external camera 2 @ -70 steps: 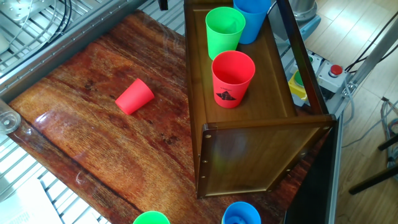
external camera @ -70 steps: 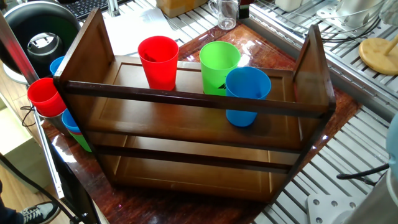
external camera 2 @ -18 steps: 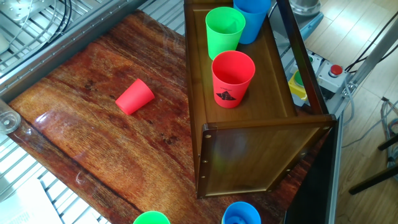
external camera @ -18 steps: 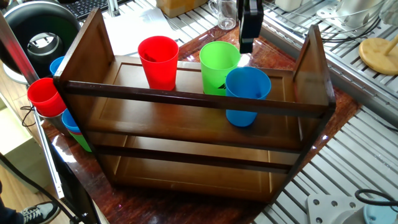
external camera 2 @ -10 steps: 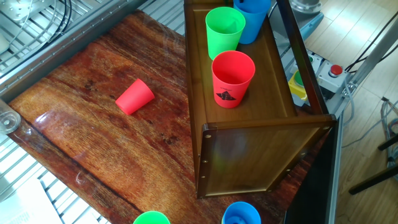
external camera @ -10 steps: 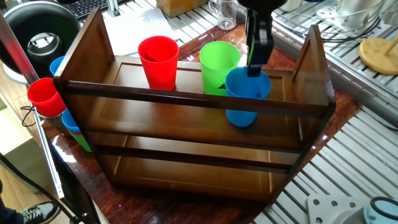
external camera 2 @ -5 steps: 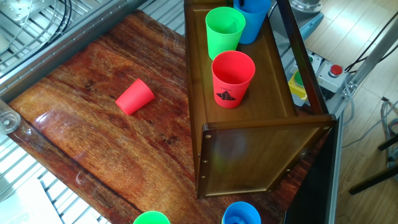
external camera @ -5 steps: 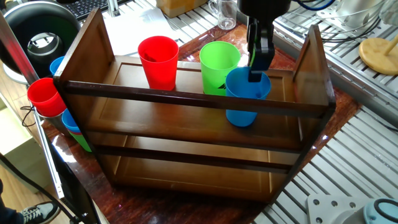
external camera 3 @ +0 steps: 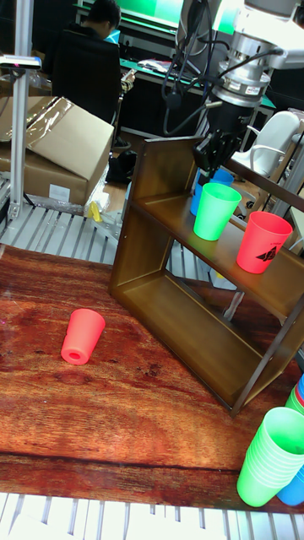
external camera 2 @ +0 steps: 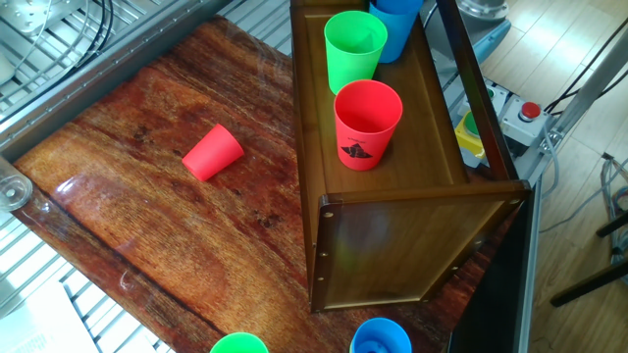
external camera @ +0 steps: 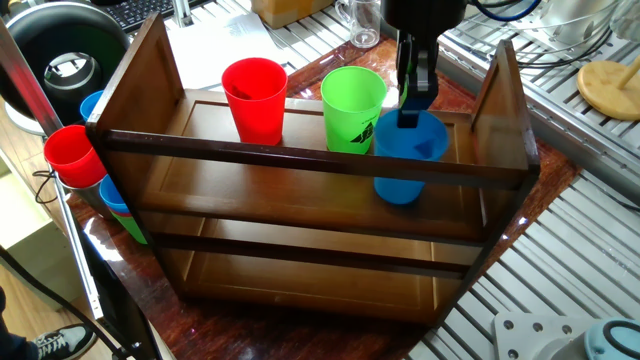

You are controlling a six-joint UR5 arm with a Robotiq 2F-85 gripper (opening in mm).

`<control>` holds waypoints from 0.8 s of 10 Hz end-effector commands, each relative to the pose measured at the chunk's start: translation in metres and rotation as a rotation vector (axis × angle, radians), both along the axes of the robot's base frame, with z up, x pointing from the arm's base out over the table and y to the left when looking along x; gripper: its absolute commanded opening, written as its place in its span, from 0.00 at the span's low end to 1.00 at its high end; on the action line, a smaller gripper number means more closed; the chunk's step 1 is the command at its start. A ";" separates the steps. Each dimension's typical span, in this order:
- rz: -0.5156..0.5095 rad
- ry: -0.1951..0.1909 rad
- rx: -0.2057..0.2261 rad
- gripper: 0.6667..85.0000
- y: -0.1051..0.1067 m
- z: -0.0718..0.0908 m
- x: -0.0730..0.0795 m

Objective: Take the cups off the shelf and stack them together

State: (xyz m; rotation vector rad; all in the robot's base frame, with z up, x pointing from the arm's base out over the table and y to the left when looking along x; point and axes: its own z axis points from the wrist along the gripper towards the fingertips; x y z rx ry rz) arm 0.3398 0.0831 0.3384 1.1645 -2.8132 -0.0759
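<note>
On the top tier of the dark wooden shelf (external camera: 300, 160) stand a red cup (external camera: 255, 100), a green cup (external camera: 352, 108) and a blue cup (external camera: 408, 160). My gripper (external camera: 414, 100) comes down from above and is shut on the blue cup's far rim. The other fixed view shows the shelf (external camera 2: 412, 245) with its red cup (external camera 2: 368, 123), green cup (external camera 2: 354, 49) and blue cup (external camera 2: 395, 29). A second red cup (external camera 2: 212, 152) lies on its side on the table. In the tall view my gripper (external camera 3: 211, 153) stands over the blue cup (external camera 3: 221, 176), behind the green cup (external camera 3: 215, 211).
Stacks of nested cups (external camera: 75, 160) stand at the shelf's left end, and show at the lower right in the tall view. A glass mug (external camera: 365, 25) stands behind the shelf. Slatted metal surrounds the wooden tabletop (external camera 2: 147, 226).
The gripper came in from behind the shelf and came down onto the blue cup's rim. In the last half second the blue cup shifted slightly right, away from the green cup.
</note>
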 end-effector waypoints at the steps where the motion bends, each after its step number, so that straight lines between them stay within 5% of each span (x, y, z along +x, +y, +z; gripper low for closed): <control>1: -0.010 0.001 0.003 0.01 0.001 0.003 0.000; 4: 0.051 0.013 -0.026 0.01 -0.008 0.022 0.009; 8: 0.254 -0.019 -0.138 0.01 -0.045 0.054 0.041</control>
